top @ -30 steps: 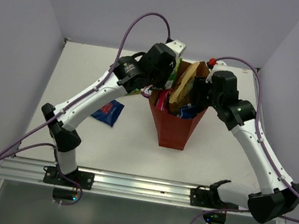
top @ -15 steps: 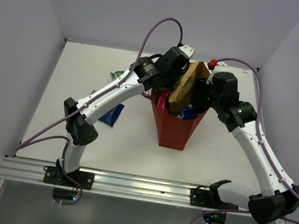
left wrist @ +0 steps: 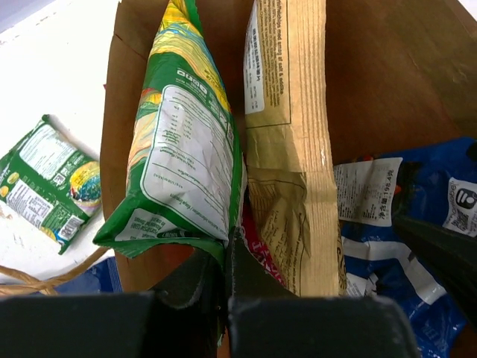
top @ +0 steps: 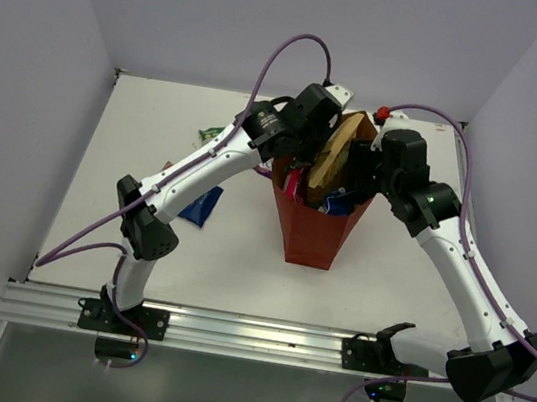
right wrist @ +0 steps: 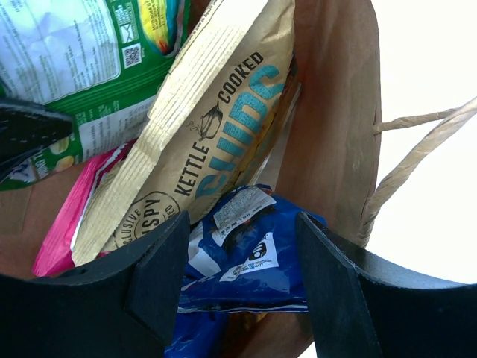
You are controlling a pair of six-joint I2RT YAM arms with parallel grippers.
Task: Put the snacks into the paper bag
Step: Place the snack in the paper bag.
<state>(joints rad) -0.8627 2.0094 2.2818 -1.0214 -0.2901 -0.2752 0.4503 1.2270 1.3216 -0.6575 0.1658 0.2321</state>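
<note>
Red-brown paper bag [top: 312, 236] stands upright mid-surface, crammed with snacks [right wrist: 216, 127] (tan, pink, blue). The left hand [left wrist: 226, 261] pinches the green packet [left wrist: 186, 149] tight by its bottom edge; the right hand [right wrist: 238, 246] gapes half-open over the blue packet [right wrist: 238, 280].

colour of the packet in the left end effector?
Green packet, white label panel; left wrist view.

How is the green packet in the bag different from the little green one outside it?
The large green packet stands on end inside the paper bag; the small green packet lies flat on the table outside it. The left gripper pinches the large one's lower edge; nothing touches the small one. Both are green with white printed labels.
</note>
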